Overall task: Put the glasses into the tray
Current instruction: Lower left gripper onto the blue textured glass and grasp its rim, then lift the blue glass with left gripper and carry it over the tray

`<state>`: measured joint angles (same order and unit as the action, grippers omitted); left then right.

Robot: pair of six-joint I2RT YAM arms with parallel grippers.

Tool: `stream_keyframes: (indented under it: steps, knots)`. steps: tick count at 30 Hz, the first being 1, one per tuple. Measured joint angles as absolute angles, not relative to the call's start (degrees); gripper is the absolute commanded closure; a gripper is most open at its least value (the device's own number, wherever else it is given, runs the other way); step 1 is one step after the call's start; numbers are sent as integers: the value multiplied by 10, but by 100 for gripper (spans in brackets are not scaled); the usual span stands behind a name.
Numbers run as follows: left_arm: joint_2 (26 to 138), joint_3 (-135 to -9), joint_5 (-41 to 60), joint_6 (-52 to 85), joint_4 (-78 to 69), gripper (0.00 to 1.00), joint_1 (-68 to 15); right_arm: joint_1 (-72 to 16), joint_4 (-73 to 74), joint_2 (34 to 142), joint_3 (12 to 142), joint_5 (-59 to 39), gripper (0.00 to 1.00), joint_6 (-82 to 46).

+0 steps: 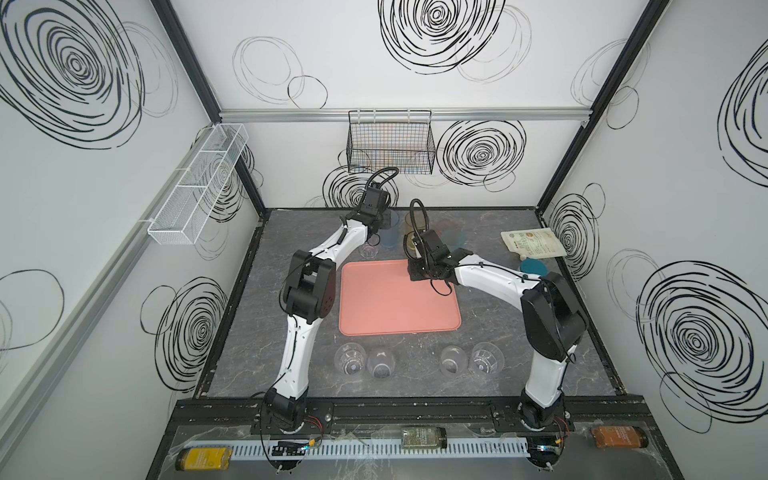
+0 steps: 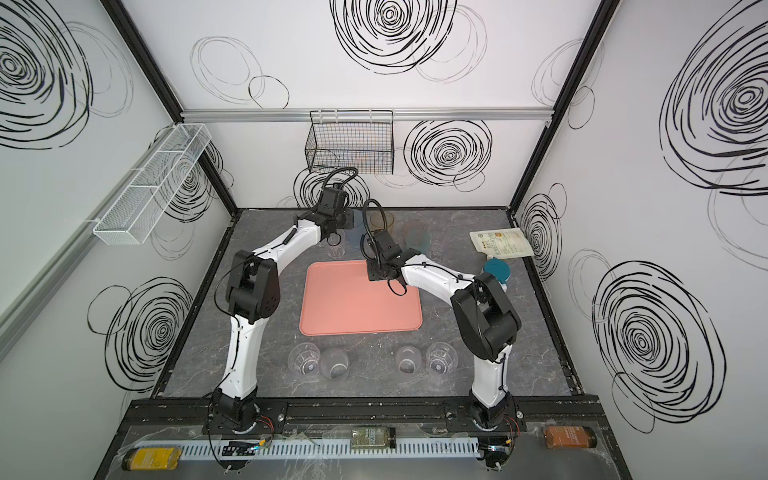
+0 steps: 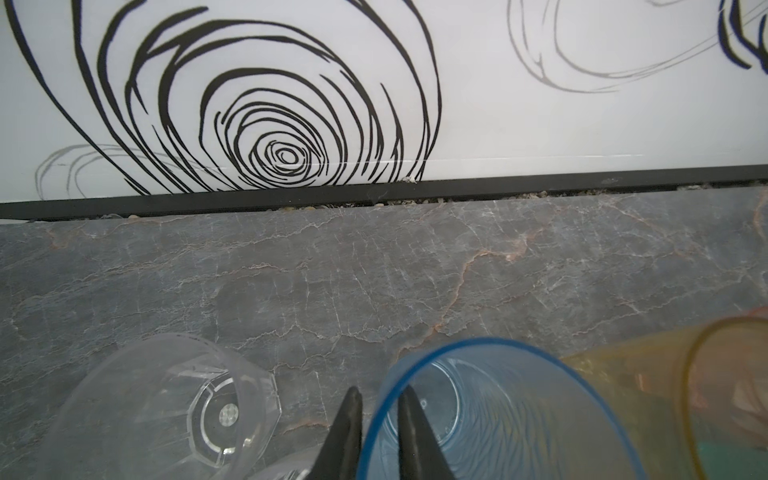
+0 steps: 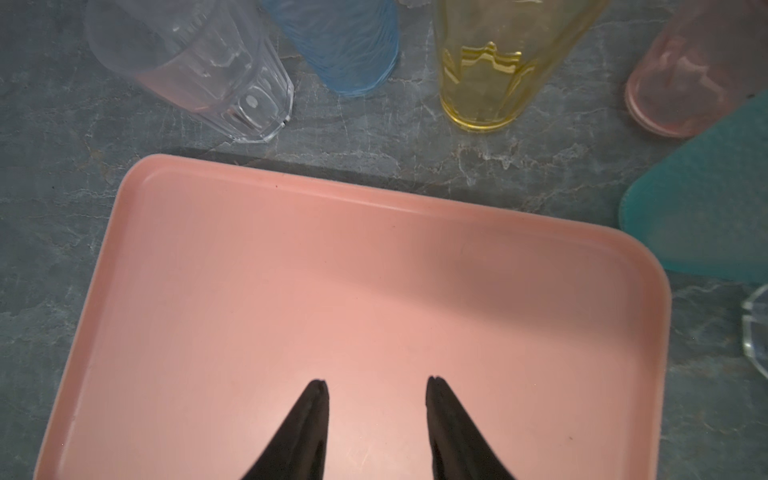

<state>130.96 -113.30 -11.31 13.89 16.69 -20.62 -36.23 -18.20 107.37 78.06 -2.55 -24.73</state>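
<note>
The salmon-pink tray (image 1: 399, 303) (image 4: 332, 270) lies mid-table with nothing in it. Behind it stand tinted glasses: blue (image 3: 498, 415) (image 4: 345, 45), amber (image 4: 490, 62), pink (image 4: 698, 75) and teal (image 4: 706, 199), plus a clear faceted one (image 3: 166, 407) (image 4: 199, 70). My left gripper (image 3: 381, 392) (image 1: 384, 224) is closing on the blue glass's wall, one finger inside the rim and one outside. My right gripper (image 4: 376, 380) (image 1: 422, 272) hovers open over the tray's far middle part, holding nothing. Several clear glasses (image 1: 350, 359) (image 1: 485, 358) stand in a row in front of the tray.
A white pouch (image 1: 534, 245) and a dark teal round lid (image 1: 534, 268) lie at the back right. A black wire basket (image 1: 390, 145) hangs on the back wall, a white mesh basket (image 1: 199, 183) on the left wall. Labelled jars (image 1: 423, 437) lie along the front rail.
</note>
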Motion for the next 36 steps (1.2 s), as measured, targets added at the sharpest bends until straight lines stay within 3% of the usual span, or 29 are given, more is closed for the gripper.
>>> stream_keyframes:
  steps: [8,17,18,36]
  knots:
    - [1310,-1133,-102,141,174,92,-206,-362,-177,1084,790,-26,57,-249]
    - [1300,-1124,-84,141,183,96,-200,-362,-177,1084,790,-25,57,-249]
    - [1296,-1121,-80,141,186,100,-199,-362,-177,1084,790,-25,57,-249]
    - [1179,-1106,-36,110,260,100,-185,-360,-176,1074,790,-25,58,-259]
